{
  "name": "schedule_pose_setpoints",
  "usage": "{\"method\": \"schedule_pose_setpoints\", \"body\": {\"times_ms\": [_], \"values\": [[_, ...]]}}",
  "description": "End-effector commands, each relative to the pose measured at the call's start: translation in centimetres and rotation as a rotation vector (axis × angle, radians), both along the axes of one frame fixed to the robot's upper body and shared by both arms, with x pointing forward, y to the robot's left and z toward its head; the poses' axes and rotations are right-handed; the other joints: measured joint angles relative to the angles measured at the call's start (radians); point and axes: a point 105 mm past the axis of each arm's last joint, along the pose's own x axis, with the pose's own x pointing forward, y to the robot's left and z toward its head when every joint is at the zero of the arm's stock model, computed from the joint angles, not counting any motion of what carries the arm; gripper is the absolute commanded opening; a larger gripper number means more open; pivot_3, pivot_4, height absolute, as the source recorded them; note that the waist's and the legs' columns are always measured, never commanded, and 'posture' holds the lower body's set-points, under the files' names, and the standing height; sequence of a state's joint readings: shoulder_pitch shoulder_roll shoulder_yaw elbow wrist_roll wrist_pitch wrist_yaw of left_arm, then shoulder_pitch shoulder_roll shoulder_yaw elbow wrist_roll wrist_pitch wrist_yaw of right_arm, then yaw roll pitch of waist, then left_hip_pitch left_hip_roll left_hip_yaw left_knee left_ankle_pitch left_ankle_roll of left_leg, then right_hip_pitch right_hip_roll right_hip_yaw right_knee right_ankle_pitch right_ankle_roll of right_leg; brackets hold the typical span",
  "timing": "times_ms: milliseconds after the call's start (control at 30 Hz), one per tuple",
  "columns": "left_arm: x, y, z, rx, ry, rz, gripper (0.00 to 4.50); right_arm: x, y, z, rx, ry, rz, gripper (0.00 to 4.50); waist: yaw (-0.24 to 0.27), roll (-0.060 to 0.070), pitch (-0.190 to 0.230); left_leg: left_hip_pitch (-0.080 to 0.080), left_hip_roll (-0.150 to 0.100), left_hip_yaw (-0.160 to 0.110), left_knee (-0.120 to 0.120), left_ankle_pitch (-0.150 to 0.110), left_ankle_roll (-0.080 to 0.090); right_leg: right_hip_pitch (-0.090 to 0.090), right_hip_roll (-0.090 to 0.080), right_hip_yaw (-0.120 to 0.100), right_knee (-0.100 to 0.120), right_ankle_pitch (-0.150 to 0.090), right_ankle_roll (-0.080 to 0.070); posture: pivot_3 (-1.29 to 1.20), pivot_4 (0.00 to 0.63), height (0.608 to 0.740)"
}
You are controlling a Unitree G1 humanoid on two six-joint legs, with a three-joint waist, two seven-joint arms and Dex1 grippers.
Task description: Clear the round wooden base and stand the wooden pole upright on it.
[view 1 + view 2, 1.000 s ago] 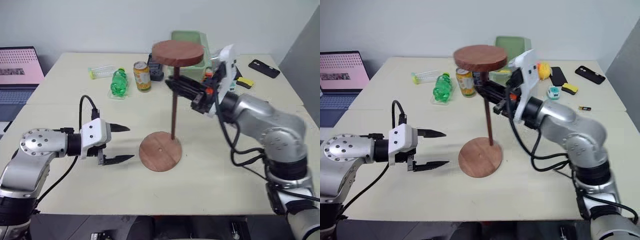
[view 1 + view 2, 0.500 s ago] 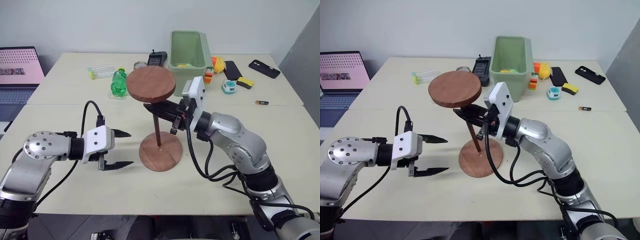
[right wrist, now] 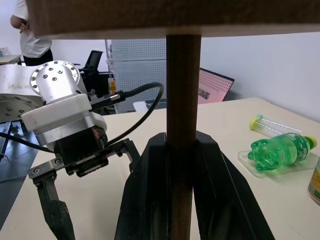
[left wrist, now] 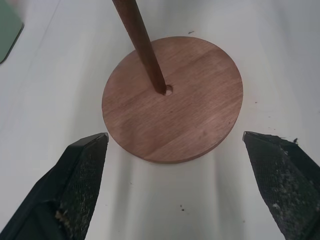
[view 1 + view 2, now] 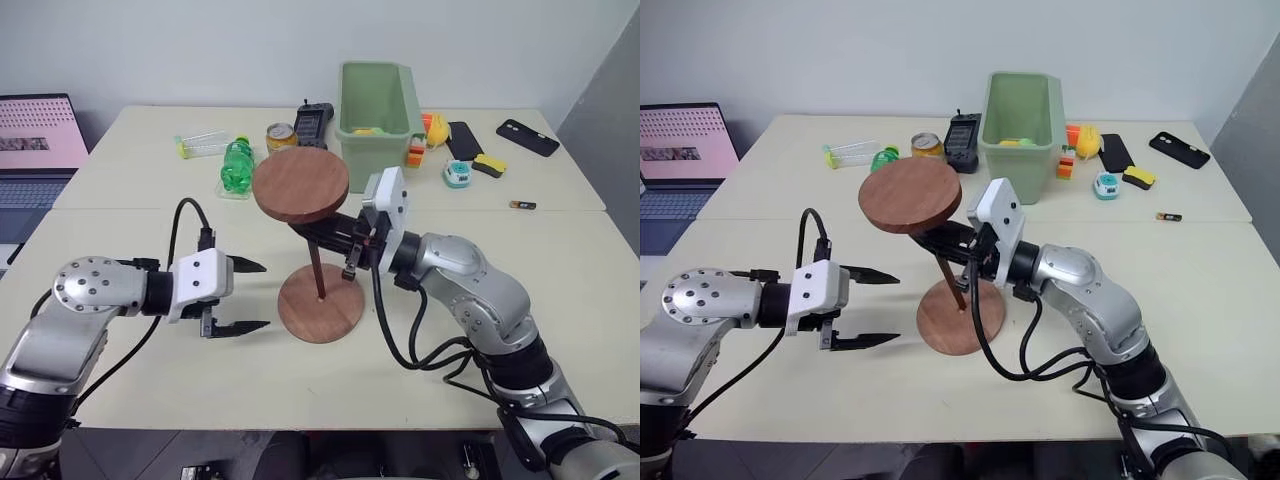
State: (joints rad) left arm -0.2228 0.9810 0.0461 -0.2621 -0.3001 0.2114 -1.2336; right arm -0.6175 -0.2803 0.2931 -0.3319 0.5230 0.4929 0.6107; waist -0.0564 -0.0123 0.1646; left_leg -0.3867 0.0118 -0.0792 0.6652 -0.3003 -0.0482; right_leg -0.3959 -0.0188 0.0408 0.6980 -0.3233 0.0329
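- Pinching the pole (image 5: 318, 268) near its top, the right tool (image 5: 322, 232) has its fingers clamped on it; the pole leans slightly, disc end up.
- Pole's lower tip sits at the centre hole of the base (image 5: 321, 303), flat on the worktop (image 5: 140, 190).
- Left tool (image 5: 243, 296) hovers spread, just beside the base, apart from it.

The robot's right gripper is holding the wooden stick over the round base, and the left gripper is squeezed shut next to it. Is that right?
Not quite. The right gripper does hold the wooden pole with its tip at the hole of the round wooden base, but the left gripper is open, not shut. The left wrist view shows its fingers spread wide, touching nothing.
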Motion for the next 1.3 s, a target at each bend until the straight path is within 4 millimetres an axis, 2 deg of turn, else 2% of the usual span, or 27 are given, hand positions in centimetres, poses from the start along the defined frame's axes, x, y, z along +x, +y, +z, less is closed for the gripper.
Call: {"method": "schedule_pose_setpoints", "body": {"times_ms": [33, 833, 1100, 1300], "values": [[0.1, -0.1, 0.7, 0.008, -0.031, -0.012, 4.5, -0.8, 0.0, 0.1, 0.004, -0.028, 0.021, 0.23, 0.0, 0.0, 0.0, 0.0, 0.0, 0.0, 0.0, 0.0, 0.0, 0.0, 0.0, 0.0, 0.0, 0.0, 0.0, 0.0, 0.15, 0.74], [0.2, -0.1, 0.5, 0.007, -0.031, -0.021, 4.5, -1.6, 0.5, -2.3, -0.073, -0.016, 0.061, 0.23, 0.0, 0.0, 0.0, 0.003, 0.0, 0.0, 0.0, 0.0, 0.0, 0.003, 0.0, 0.0, 0.0, 0.0, 0.0, 0.0, 0.15, 0.74], [0.2, -0.3, 0.4, 0.003, -0.029, -0.031, 4.5, 1.1, -0.3, -4.9, -0.115, 0.091, -0.065, 0.23, 0.0, -0.001, -0.001, 0.008, 0.0, 0.0, 0.0, 0.0, 0.0, 0.007, 0.0, 0.0, 0.0, 0.0, 0.0, 0.0, 0.15, 0.74], [0.1, -0.1, 0.3, 0.001, -0.025, -0.026, 4.5, 1.4, -1.2, -7.5, -0.169, 0.129, -0.095, 0.23, 0.001, -0.001, -0.003, 0.011, 0.0, 0.0, 0.0, 0.0, 0.0, 0.011, 0.0, 0.0, 0.0, 0.0, 0.0, 0.0, 0.15, 0.74]]}}
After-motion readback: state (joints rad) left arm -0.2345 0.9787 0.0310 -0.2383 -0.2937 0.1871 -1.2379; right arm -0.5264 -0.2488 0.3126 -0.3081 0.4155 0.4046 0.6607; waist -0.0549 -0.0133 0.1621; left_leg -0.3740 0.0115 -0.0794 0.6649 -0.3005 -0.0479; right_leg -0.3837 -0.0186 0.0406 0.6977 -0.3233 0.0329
